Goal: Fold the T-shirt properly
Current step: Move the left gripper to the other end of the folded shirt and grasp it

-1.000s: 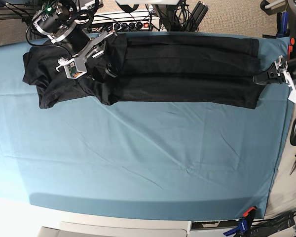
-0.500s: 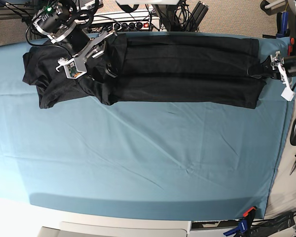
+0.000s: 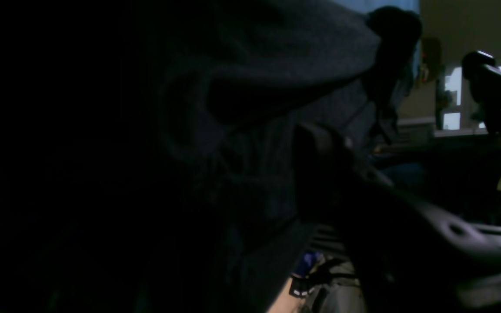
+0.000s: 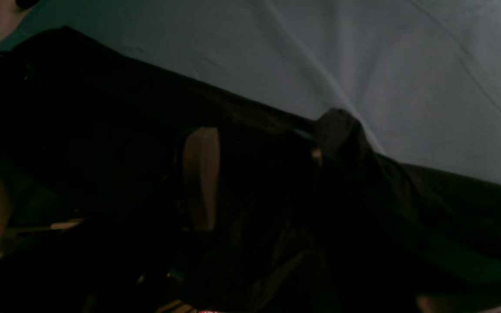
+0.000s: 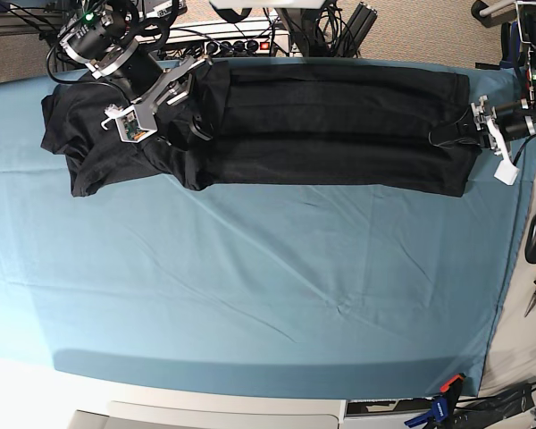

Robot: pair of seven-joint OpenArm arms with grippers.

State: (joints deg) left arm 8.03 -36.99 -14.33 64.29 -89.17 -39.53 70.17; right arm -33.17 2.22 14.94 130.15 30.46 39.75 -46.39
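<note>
- The T-shirt (image 5: 322, 125) lies as a long dark band along the far edge of the teal table cloth (image 5: 250, 268), both sides apparently already turned in lengthwise; one sleeve end spreads wider at the base view's left.
- The step in hand looks like the crosswise fold: each arm is stationed at one end of the band, ready to bring hem toward collar.
- The right gripper (image 5: 196, 125) hovers over the shirt near its collar end. Its wrist view shows only black cloth against the table cloth; its jaws are apart, not pinching fabric.
- The left gripper (image 5: 447, 134) reaches over the hem end from the table's side. In its wrist view dark fabric (image 3: 242, 130) drapes over and around one finger (image 3: 320, 148), which suggests cloth between the jaws, but the picture is too dark to settle it; I cannot tell if it is clamped.
- The next move, as I judge it, calls for a firm hold on all layers at the hem, a lift clear of the cloth below, and a carry toward the collar while the other arm pins its end down.
- Risk: a grip catching only the top layer would let the folded sides fall open.
- No containers are in view; nothing sits in anything.
</note>
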